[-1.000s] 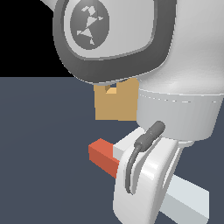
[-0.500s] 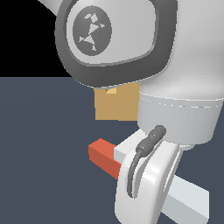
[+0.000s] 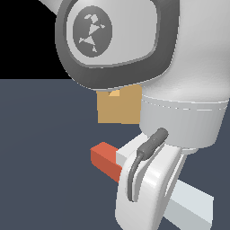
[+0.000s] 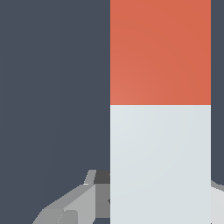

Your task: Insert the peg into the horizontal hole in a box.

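The peg lies low in front of the box in the exterior view, with its red-orange end [image 3: 104, 159] toward the box and its white-grey rest [image 3: 191, 203] running to the exterior view's right. The tan box [image 3: 119, 110] stands behind it, its top hidden by the arm. Only a bit of the orange-tinted hole [image 3: 114, 93] shows. In the wrist view the peg [image 4: 160, 131] fills the middle. My gripper [image 4: 160, 197] straddles its white part, and a grey finger [image 4: 76, 201] is pressed against its side. The hand hides the grip in the exterior view.
The arm's large white and grey links [image 3: 117, 40] fill the upper part of the exterior view and cover part of the box. The dark blue-grey floor [image 3: 40, 157] lies all around the peg and the box.
The arm's upper link has shifted slightly. The peg's white end and the hand have shifted very slightly left; the box stays where it was.
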Action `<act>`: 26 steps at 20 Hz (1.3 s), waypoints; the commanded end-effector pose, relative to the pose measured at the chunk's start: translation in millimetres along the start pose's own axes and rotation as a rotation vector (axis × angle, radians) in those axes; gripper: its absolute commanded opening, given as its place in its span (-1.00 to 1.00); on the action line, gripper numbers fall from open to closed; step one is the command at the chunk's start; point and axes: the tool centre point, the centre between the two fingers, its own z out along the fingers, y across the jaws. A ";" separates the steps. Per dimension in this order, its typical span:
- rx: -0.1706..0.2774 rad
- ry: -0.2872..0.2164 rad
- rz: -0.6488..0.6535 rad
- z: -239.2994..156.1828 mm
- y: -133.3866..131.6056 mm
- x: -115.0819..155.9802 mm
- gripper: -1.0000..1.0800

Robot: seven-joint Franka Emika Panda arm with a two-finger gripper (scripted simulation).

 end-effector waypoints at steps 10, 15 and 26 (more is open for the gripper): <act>-0.001 -0.001 0.109 -15.2 -2.3 23.6 -1.00; -0.001 -0.001 0.205 -27.9 -2.5 44.7 -1.00; -0.002 -0.001 0.456 -61.0 7.3 98.5 -1.00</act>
